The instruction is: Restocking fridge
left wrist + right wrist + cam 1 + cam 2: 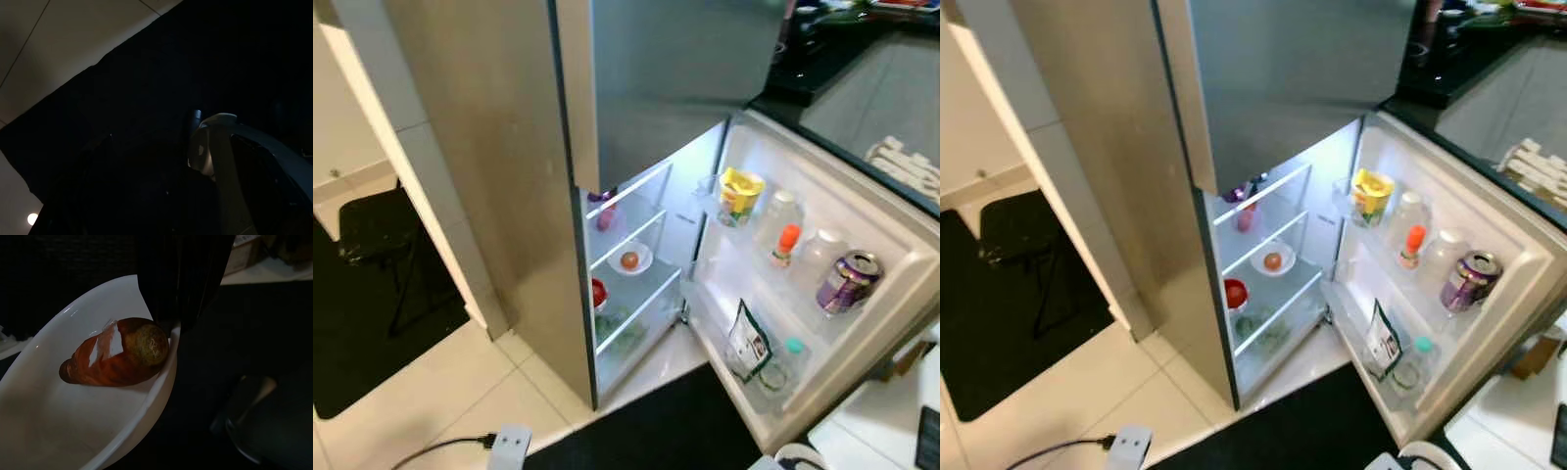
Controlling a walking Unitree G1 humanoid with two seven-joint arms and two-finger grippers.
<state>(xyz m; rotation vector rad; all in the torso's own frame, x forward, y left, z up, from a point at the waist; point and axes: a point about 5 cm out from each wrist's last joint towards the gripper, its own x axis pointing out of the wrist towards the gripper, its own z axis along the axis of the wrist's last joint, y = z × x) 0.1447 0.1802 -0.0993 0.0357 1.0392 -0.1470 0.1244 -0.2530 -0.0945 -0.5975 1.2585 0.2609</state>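
In the right wrist view my right gripper point(167, 329) is shut on the rim of a white bowl point(73, 421), with a black finger point(183, 284) reaching down over the edge. A brown, glossy oblong piece of food point(117, 360) lies in the bowl. Ahead of me, the fridge point(509, 196) has its lower door point(891, 245) swung wide open to the right. Its lit shelves hold a small bowl with an orange fruit point(629, 259), a red item point(598, 292) and greens point(625, 333). The left wrist view is very dark, over a black mat point(146, 73).
The door racks carry a yellow cup point(740, 194), an orange-capped bottle point(785, 245), a purple can point(848, 282) and a packet point(747, 343). A black mat point(656, 431) lies before the fridge. A white part of my left arm, with a cable point(509, 443), is above the tiles; a black chair point(377, 230) stands left.
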